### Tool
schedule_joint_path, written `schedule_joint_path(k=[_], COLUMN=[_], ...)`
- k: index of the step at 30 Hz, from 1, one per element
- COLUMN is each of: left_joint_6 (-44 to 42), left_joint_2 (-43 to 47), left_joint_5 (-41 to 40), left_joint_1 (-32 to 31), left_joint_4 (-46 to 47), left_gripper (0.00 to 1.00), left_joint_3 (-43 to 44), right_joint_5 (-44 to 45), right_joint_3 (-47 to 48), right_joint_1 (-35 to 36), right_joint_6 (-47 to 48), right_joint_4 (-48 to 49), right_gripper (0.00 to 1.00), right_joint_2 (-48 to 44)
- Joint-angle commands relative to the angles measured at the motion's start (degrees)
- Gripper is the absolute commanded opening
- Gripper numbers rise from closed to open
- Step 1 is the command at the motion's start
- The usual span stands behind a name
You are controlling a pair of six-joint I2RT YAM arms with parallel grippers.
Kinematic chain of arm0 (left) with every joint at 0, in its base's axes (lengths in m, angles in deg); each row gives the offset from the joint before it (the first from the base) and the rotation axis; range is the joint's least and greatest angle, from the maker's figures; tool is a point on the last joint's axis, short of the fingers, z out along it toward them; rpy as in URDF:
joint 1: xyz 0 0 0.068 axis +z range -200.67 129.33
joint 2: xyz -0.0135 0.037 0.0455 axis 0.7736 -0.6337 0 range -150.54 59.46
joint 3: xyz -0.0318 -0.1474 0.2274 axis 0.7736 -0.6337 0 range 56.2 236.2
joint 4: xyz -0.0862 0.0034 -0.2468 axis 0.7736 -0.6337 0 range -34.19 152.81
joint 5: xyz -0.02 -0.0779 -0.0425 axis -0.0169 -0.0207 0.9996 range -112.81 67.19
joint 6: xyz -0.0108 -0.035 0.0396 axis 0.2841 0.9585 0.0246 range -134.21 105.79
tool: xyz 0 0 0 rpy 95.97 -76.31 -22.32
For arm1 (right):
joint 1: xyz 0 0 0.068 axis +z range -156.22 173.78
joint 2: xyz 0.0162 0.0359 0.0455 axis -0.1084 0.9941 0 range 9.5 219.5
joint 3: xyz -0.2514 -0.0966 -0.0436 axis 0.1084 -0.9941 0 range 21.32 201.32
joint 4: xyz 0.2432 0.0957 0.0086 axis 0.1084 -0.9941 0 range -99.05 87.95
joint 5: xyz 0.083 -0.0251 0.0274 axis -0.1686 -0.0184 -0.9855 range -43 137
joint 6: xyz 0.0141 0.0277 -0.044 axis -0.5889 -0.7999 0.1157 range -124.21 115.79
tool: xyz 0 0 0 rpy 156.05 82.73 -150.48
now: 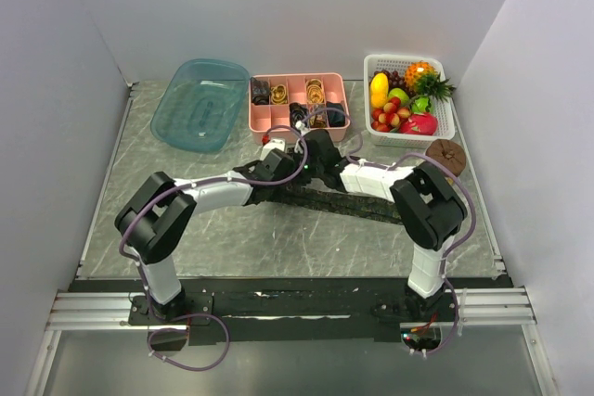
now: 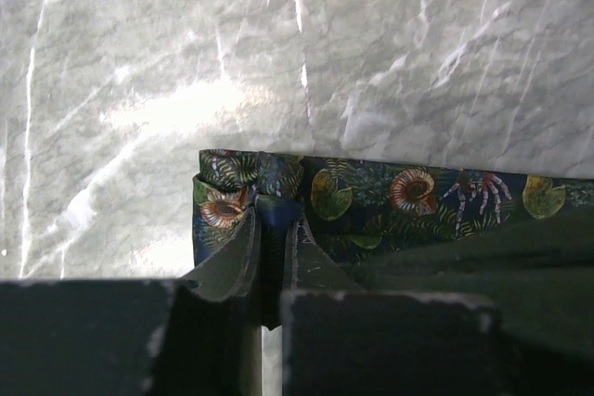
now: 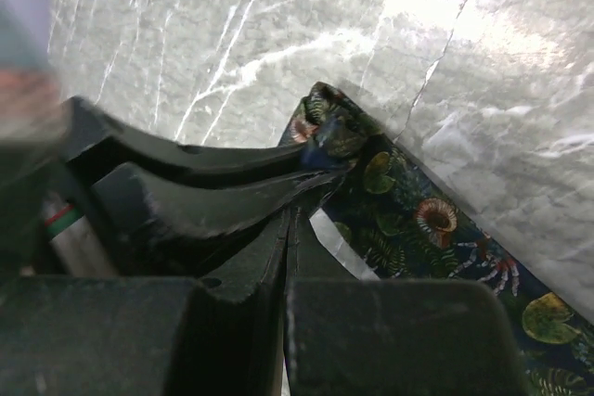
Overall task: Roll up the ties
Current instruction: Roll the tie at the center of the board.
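Note:
A long dark tie [image 1: 357,203] with a shell and leaf print lies as a strip across the middle of the table. My left gripper [image 1: 277,170] is shut on the tie's folded left end. In the left wrist view, a navy fold of the tie [image 2: 408,199] sits between the tips of my left gripper [image 2: 275,209]. My right gripper [image 1: 320,160] is just beside it. In the right wrist view my right gripper [image 3: 291,215] has its jaws pressed together beside the tie [image 3: 418,220], with nothing visibly between them. The left gripper's fingers [image 3: 232,194] cross in front.
A pink divided tray [image 1: 252,123] at the back holds several rolled ties [image 1: 315,92]. A blue plastic tub [image 1: 200,104] stands to its left. A white basket [image 1: 368,90] of toy fruit stands to its right, with a brown round object [image 1: 447,155] in front of it.

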Motion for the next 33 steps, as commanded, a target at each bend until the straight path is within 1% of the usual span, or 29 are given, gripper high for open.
schedule_joint_path(k=[1,2,3,4,5,8,15,16,18,19,21,22,24,28,31,33], left_joint_6=[2.28,2.19,2.36,2.63,2.72,2.98,3.68,3.86,4.38,4.56,5.26,5.44,5.62,5.88,6.23,6.41], left_joint_2=[-3.96,-3.78,-3.35,-2.99,-2.64,-1.5,2.19,2.98,5.27,6.23,8.69,9.57,11.59,15.02,16.96,18.01], left_joint_5=[7.53,8.05,8.75,9.28,9.55,10.96,11.14,10.87,10.34,10.08,9.73,9.64,9.2,8.67,10.87,13.41], left_joint_1=[-0.74,-0.74,-0.74,-0.83,-0.83,-0.83,-0.83,-0.92,-0.83,-0.92,-0.74,-0.83,-0.66,-0.13,1.8,4.17], left_joint_4=[-0.34,-0.07,0.28,0.72,1.68,3.09,5.37,5.73,6.52,6.52,6.7,6.61,6.35,6.0,6.08,6.61], left_gripper=[0.16,0.29,0.38,0.44,0.49,0.53,0.56,0.58,0.66,0.73,0.78,0.82,0.84,0.9,0.92,0.92], left_joint_3=[-0.35,-0.44,-0.79,-1.14,-1.41,-2.2,-4.3,-4.66,-5.8,-6.06,-6.5,-6.68,-6.51,-6.86,-7.56,-8.52], right_joint_5=[1.94,2.11,2.2,2.38,2.55,3.08,3.17,3.0,2.82,2.82,2.55,2.55,2.2,1.41,1.15,1.24], right_joint_3=[-0.55,-0.64,-0.99,-1.17,-1.34,-1.78,-3.8,-3.89,-4.07,-4.07,-4.07,-4.16,-4.16,-4.07,-3.54,-3.02], right_joint_1=[-0.54,-0.71,-0.89,-0.98,-1.15,-1.77,-3.35,-3.35,-3.44,-3.44,-3.44,-3.53,-3.44,-3.35,-2.91,-2.48], right_joint_6=[1.79,2.05,2.14,2.14,2.23,2.4,2.31,2.4,2.49,2.49,2.58,2.58,2.58,2.84,3.19,3.81], right_joint_4=[-0.17,-0.52,-0.52,-0.52,-0.52,-1.05,-0.35,-0.35,-0.17,-0.08,-0.08,-0.08,0.18,0.53,0.36,-0.17], right_gripper=[0.0,0.0,0.0,0.0,0.0,0.0,0.0,0.0,0.0,0.0,0.0,0.0,0.0,0.0,0.0,0.0], right_joint_2=[-2.06,-1.8,-1.71,-1.8,-1.71,-1.97,-3.55,-3.73,-4.43,-4.61,-4.96,-5.14,-5.58,-6.02,-6.46,-6.54])
